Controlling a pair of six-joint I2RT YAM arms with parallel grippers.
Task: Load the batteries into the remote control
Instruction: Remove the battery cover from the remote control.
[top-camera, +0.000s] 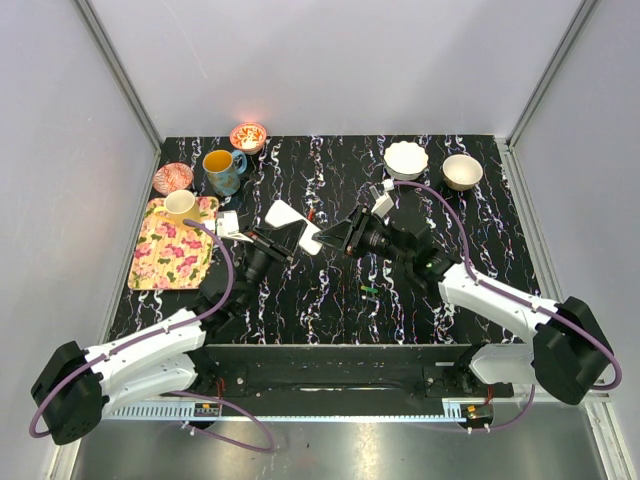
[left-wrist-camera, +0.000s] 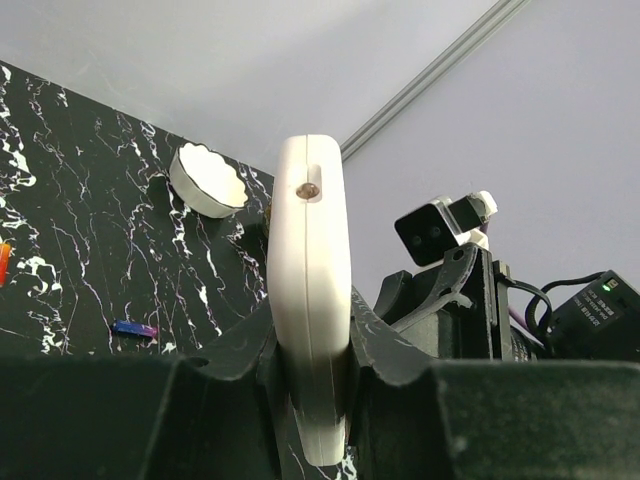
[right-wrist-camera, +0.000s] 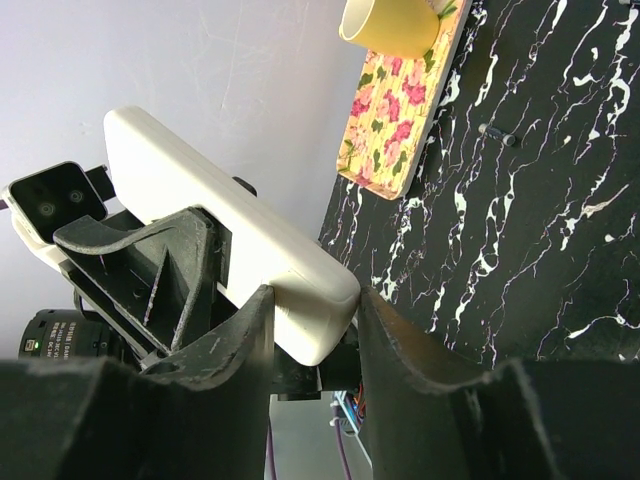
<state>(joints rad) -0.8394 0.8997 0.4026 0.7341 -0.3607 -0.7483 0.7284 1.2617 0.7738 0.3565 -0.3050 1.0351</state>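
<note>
The left gripper (left-wrist-camera: 310, 350) is closed on the remote control (left-wrist-camera: 308, 270), holding it on edge above the black table (top-camera: 330, 310). The right gripper (right-wrist-camera: 315, 310) has one finger on each side of the remote's other end. Whether they press it, I cannot tell. A flowered tray (top-camera: 170, 255) lies at the left.
</note>
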